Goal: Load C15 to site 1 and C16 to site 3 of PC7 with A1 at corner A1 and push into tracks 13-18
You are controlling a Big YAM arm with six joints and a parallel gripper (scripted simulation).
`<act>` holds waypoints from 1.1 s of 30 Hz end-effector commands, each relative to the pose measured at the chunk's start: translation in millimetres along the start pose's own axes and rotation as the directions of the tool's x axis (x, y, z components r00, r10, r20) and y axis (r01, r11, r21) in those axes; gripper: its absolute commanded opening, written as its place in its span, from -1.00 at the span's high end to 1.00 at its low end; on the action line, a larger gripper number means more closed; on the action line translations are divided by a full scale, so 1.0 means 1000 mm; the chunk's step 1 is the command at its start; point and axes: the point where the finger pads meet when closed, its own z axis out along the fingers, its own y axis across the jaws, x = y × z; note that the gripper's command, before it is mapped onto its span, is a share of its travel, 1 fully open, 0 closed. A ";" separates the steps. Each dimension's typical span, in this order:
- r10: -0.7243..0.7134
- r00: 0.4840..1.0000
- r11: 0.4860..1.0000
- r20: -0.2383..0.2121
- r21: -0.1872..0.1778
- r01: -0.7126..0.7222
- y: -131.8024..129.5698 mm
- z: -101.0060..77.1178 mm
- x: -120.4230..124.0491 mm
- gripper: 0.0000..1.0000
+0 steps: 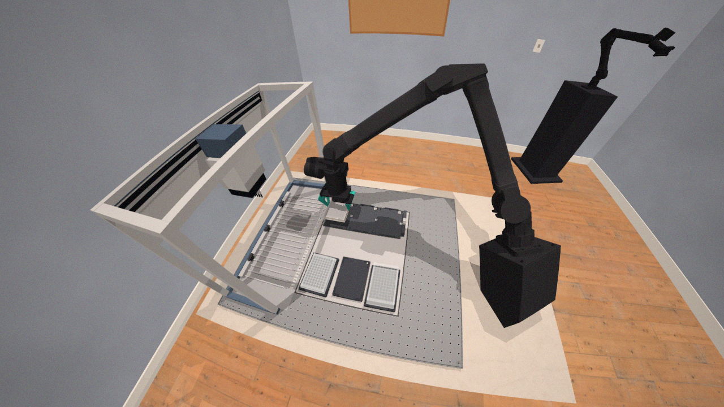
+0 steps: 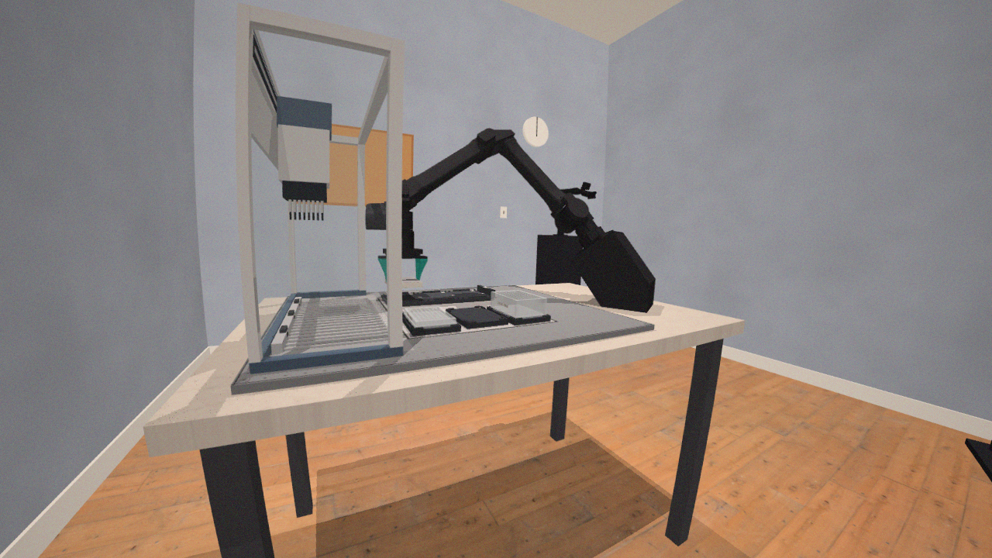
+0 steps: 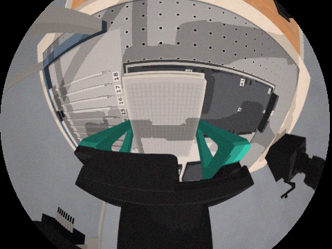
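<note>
My gripper (image 1: 335, 201) is shut on the 384-well plate C16 (image 1: 336, 214), a pale plate with a fine well grid. It holds the plate level, a little above the rail-side end of the dark plate carrier PC7 (image 1: 376, 220). In the wrist view the plate (image 3: 164, 99) sits between the teal fingers and covers that end of the carrier (image 3: 235, 97). The 96-well plate C15 (image 1: 318, 273) lies on the nest nearest the rails. The middle nest (image 1: 350, 277) is bare and dark. The deep-well block C51 (image 1: 382, 287) stands on the third nest.
The ribbed loading rails (image 1: 288, 237) lie left of the carrier under the white instrument frame (image 1: 202, 151). The pipetting head (image 1: 237, 172) hangs over the rails. A frame post (image 2: 395, 208) partly hides my gripper in the exterior view.
</note>
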 end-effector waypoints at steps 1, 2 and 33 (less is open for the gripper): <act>-0.003 1.000 1.000 0.006 -0.015 0.003 0.007 0.010 -0.005 1.00; -0.005 1.000 1.000 0.005 -0.011 0.005 0.005 0.014 -0.004 1.00; 0.004 1.000 0.999 0.009 -0.044 -0.004 0.021 0.021 -0.009 1.00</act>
